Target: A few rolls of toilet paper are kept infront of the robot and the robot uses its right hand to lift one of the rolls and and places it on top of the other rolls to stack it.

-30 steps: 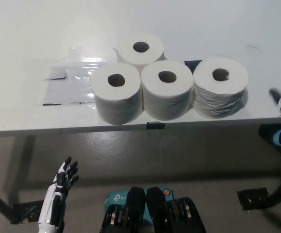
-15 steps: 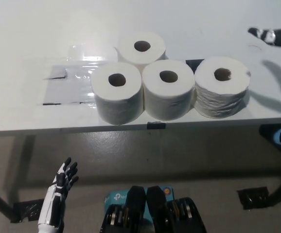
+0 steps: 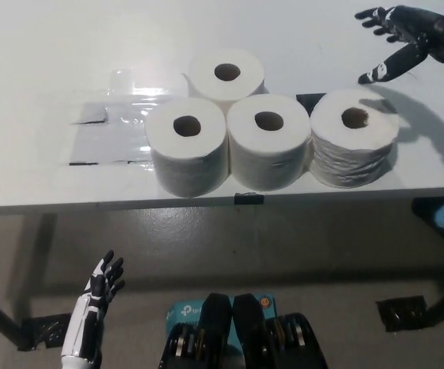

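A white table point(image 3: 38, 46) carries four toilet paper rolls point(image 3: 269, 151), all upright near its front edge — three in a row, one behind. The right hand point(image 3: 399, 34) hovers above and behind the rightmost roll point(image 3: 354, 137), fingers spread, holding nothing. The left hand point(image 3: 99, 288) rests low — fingers apart, empty.
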Robot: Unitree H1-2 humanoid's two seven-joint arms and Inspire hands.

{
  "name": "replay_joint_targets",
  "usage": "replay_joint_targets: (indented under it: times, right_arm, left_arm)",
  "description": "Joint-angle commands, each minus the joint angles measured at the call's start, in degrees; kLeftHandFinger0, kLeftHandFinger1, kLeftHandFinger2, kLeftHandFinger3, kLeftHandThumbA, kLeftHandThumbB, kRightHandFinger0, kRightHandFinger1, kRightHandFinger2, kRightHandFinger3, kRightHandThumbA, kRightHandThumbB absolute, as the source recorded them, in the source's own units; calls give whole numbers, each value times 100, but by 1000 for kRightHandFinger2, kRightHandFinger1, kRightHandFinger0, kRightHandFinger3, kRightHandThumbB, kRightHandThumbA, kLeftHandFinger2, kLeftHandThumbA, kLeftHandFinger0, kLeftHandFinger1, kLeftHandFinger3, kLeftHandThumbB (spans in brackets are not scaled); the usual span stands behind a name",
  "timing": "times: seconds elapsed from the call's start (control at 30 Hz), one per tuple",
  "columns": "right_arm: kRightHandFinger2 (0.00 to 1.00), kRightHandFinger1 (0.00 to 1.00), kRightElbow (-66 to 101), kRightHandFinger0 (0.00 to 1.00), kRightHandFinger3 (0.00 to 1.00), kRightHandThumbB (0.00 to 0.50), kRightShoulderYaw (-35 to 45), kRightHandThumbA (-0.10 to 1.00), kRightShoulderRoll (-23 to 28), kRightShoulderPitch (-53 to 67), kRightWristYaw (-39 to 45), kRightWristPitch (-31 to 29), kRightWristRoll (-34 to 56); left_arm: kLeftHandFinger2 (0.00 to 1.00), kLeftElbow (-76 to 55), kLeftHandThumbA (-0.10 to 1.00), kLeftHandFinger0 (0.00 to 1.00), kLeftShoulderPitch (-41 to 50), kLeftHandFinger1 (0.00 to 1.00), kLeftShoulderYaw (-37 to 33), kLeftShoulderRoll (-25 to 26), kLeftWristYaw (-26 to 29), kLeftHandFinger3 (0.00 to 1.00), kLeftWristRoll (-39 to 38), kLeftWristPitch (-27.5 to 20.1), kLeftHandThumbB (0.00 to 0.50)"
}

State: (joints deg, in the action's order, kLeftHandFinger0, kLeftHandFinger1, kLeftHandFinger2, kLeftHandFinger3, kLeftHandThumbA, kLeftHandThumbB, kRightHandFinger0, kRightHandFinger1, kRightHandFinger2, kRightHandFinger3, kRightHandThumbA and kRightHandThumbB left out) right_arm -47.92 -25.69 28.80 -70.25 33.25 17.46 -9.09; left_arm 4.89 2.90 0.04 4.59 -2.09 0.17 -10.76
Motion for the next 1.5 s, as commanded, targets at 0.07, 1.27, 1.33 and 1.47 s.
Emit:
replay_joint_targets:
  times: [0.07,1.27,1.33,1.47]
  right_arm:
    - [1000,1000,-922,1000,1000,345,-488,858,133,-1377,1573,-204,-377]
    - [1000,1000,-2152,1000,1000,340,-556,1000,-590,-1442,1304,-960,-1046]
    - [1000,1000,-2143,1000,1000,336,-536,1000,-603,-1416,1214,-976,-1073]
    - [1000,1000,-2222,1000,1000,333,-451,1000,-606,-1394,1113,-1161,-1061]
  left_arm:
    - [1000,-77,1000,1000,-48,1000,-43,22,-17,1000,105,-325,154]
    - [1000,-183,1000,1000,29,1000,-69,29,-26,1000,218,-353,168]
    - [1000,-175,1000,1000,43,1000,-70,38,-14,1000,255,-368,169]
    - [1000,-201,1000,1000,52,1000,-83,35,-9,1000,297,-348,174]
